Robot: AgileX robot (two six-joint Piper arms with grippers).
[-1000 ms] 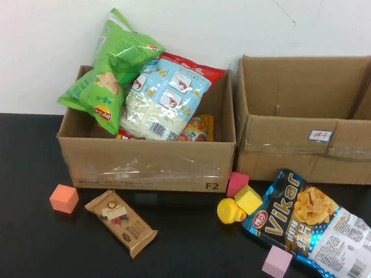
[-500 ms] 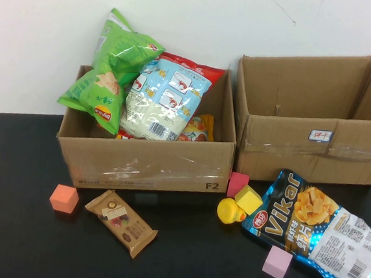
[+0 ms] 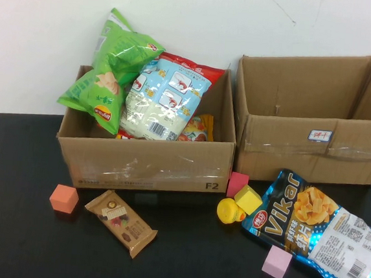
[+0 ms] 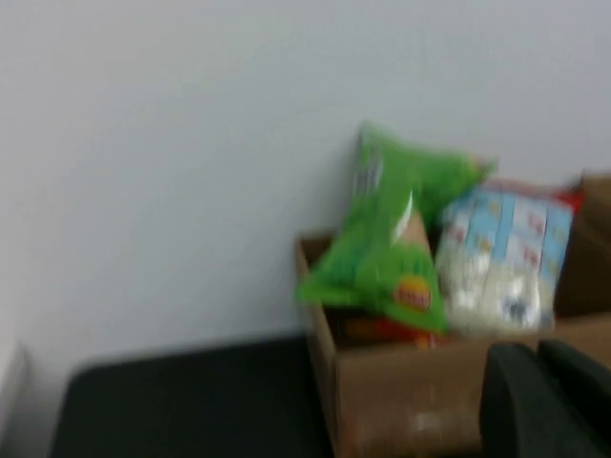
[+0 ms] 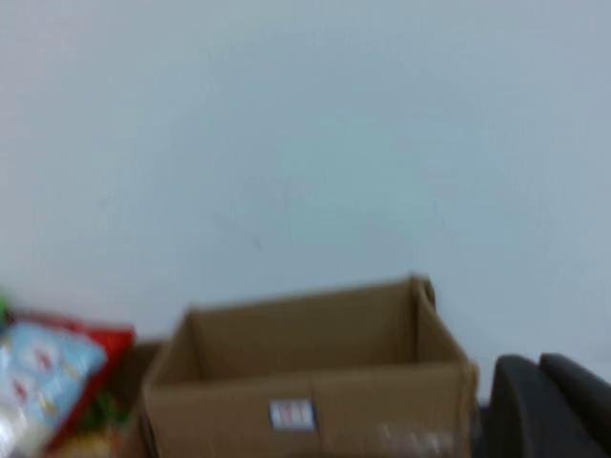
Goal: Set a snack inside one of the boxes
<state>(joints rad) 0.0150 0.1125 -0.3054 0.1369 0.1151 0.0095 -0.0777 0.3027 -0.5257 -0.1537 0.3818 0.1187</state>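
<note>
Two cardboard boxes stand at the back of the black table. The left box (image 3: 144, 165) holds a green chip bag (image 3: 110, 67) and a white-and-blue bag (image 3: 166, 98). The right box (image 3: 308, 150) looks empty. A blue Vikar chip bag (image 3: 314, 231) lies at the front right, and a brown snack bar (image 3: 121, 222) lies before the left box. Neither arm shows in the high view. My left gripper (image 4: 539, 401) is shut and empty, facing the left box (image 4: 410, 401). My right gripper (image 5: 539, 405) is shut and empty, facing the right box (image 5: 305, 382).
Small items lie loose on the table: an orange block (image 3: 64, 198), a pink block (image 3: 237, 184), a yellow block (image 3: 248, 200), a yellow duck (image 3: 230, 211) and a light pink block (image 3: 277, 262). A white wall stands behind the boxes.
</note>
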